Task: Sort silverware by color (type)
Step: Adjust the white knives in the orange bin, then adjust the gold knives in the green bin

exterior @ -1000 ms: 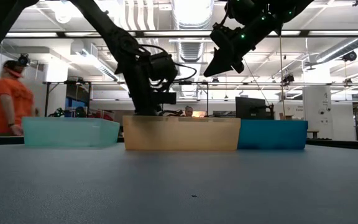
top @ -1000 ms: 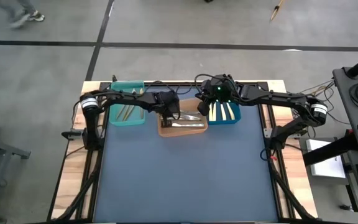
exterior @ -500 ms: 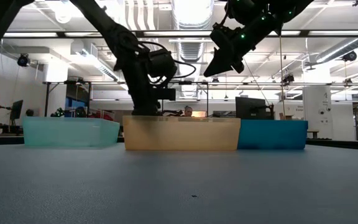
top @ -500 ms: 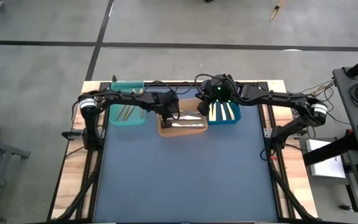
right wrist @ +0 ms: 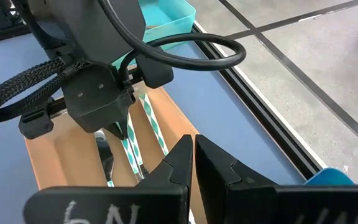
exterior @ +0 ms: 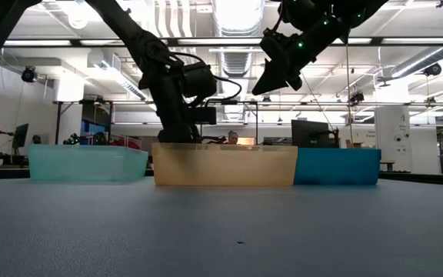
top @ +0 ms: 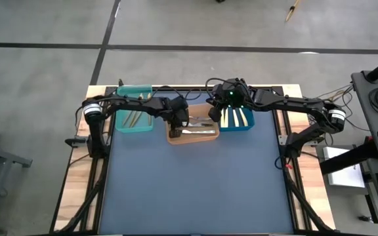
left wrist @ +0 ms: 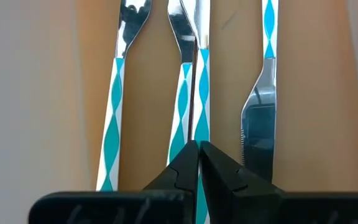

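Several silver pieces of silverware with teal spiral handles point(left wrist: 115, 106) lie flat in the orange bin point(top: 173, 138). My left gripper point(left wrist: 197, 147) is shut, pointing steeply down into that bin, its tips right over one teal handle point(left wrist: 203, 93). My right gripper point(right wrist: 192, 144) hangs shut with nothing in it, raised above the gap between the orange bin and the blue bin point(top: 249, 126). Gold pieces point(top: 134, 118) lie in the teal bin point(top: 135, 88), and cream-handled pieces point(top: 235, 118) lie in the blue bin. My left gripper's shut fingers come from above, slanting down, and lie along the teal handle point(left wrist: 203, 93) in the orange bin. I cannot tell whether the tips touch that handle or the thin edge beside it.
The three bins stand side by side at the table's far edge: teal point(exterior: 87, 164), orange point(exterior: 225, 165), blue point(exterior: 337, 165). The wide blue mat point(top: 195, 190) stretches toward the near edge. Both arms reach over the bins from the sides.
My left gripper has kept its place over the orange bin and tipped a little, staying shut. A person at the left of the room behind the table has walked out of view.
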Controlling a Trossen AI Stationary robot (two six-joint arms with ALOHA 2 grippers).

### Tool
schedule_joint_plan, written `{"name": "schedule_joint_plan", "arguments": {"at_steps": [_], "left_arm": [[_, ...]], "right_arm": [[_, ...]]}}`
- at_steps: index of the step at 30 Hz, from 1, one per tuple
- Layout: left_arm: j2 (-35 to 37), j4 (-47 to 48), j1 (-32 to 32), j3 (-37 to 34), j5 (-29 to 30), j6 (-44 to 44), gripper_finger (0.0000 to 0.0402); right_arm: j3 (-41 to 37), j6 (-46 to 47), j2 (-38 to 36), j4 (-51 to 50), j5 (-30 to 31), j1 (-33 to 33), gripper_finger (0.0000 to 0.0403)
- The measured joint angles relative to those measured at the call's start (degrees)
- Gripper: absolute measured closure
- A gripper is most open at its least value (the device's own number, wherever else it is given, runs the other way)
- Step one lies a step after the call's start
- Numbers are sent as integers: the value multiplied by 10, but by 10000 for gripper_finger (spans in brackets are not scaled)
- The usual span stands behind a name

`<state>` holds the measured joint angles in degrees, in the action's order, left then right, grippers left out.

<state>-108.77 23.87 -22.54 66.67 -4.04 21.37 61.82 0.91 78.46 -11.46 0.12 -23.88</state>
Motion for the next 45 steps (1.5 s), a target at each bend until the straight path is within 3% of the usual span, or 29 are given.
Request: {"name": "schedule_joint_plan", "arguments": {"at_steps": [13,19,33,45], "left_arm": [[8,8,1,-2,1,-2,401],[9,7,0,-2,31,-10,401],[9,12,1,-3,1,-44,401],[11,31,-1,44,6,-29,401]], "right_arm": [[0,0,0,0,0,0,394],[0,0,0,0,0,0,394],[0,0,0,0,0,0,394],[0,0,0,0,0,0,394]]}}
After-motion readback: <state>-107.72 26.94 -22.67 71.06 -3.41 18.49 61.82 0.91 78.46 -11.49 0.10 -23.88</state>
